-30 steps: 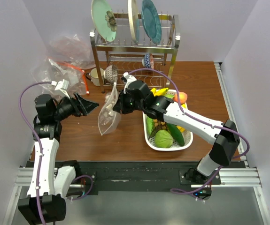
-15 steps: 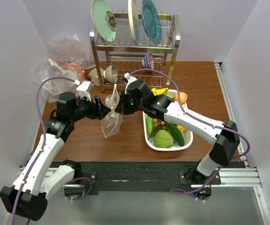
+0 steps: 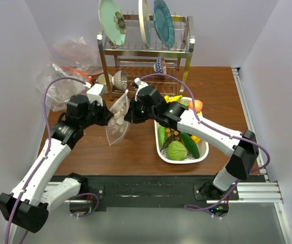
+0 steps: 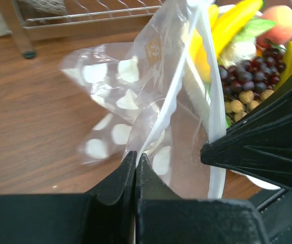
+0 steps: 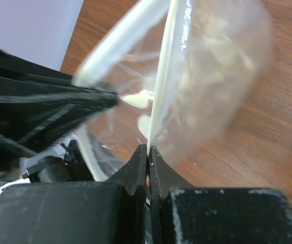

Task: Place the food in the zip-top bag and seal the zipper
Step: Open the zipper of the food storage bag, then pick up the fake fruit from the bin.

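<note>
Bag work only so far, no food packed. You have the zip-top bag (image 3: 116, 127) hanging in the air above the worktop (image 3: 135, 157), just 9 o'clock of centre, between both claws. The left claw (image 3: 108, 117) is clenched on one wall of the film, at the bag's 9 o'clock. The right claw (image 3: 128, 116) is clenched on the zipper (image 4: 179, 84) edge at the bag's 3 o'clock. The mouth gapes a little between the two grips and the bag looks empty. The food (image 3: 177, 150) is all in the white basket (image 3: 205, 152) at 3 o'clock: bananas (image 4: 227, 30), grapes (image 4: 252, 76), peach (image 4: 283, 20). My read: opening step, early. Left for you: widen the mouth, load the pieces, press the zipper shut. Both claws are busy, so one must let go to fetch food.
</note>
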Controlling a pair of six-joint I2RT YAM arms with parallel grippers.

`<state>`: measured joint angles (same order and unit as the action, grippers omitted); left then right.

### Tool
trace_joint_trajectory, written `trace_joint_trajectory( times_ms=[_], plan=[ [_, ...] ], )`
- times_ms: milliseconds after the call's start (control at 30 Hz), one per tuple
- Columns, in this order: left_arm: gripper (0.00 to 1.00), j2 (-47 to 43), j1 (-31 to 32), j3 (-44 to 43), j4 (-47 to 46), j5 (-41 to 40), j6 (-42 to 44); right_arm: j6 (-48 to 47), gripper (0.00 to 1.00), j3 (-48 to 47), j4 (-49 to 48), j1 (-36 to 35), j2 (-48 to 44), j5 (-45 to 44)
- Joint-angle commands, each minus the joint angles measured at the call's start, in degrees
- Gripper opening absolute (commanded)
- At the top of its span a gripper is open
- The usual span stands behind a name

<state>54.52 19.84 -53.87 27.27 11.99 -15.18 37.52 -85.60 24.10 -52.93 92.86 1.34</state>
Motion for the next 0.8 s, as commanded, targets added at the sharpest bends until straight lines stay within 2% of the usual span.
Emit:
trace_joint_trajectory(
  times_ms=[0, 133, 267, 300, 333, 433, 467, 533, 767],
  plan=[
    [0.0, 1.72, 0.29, -8.52, 7.25, -9.51, 2.35, 0.45, 0.0, -1.68, -1.15, 0.98, 2.32, -0.73],
    [0.0, 3.83, 0.38, -13.19, 13.16, -15.84, 2.17, 1.15, 0.0, -1.06, -3.26, 1.51, 4.43, -0.64],
    [0.0, 6.38, 0.56, -14.17, 15.28, -17.44, 2.0, 1.42, 0.0, 0.87, -5.02, 2.56, 6.28, 0.06],
    [0.0, 6.91, 0.64, -13.38, 14.75, -17.26, 2.0, 1.24, 0.04, 1.57, -5.72, 2.83, 6.28, 0.5],
    [0.0, 7.09, 0.64, -12.41, 13.88, -16.39, 2.0, 0.63, 0.2, 3.75, -7.9, 2.83, 5.15, 0.76],
    [0.0, 7.09, 0.73, -6.8, 9.4, -14.37, 1.21, -0.77, 0.55, 9.03, -11.78, 2.83, 1.81, -0.9],
    [0.0, 7.09, 0.73, -5.91, 7.12, -13.84, 1.12, -1.48, 0.59, 9.75, -11.97, 2.83, -0.55, -2.3],
    [0.0, 8.05, 0.73, -4.59, 5.87, -13.22, 0.94, -3.84, 0.61, 11.24, -10.75, 2.92, -3.02, -4.41],
    [0.0, 10.43, 0.73, -5.02, 2.88, -9.44, 1.56, -12.72, 0.62, 13.0, -0.2, 2.83, -13.31, -18.55]
  ],
)
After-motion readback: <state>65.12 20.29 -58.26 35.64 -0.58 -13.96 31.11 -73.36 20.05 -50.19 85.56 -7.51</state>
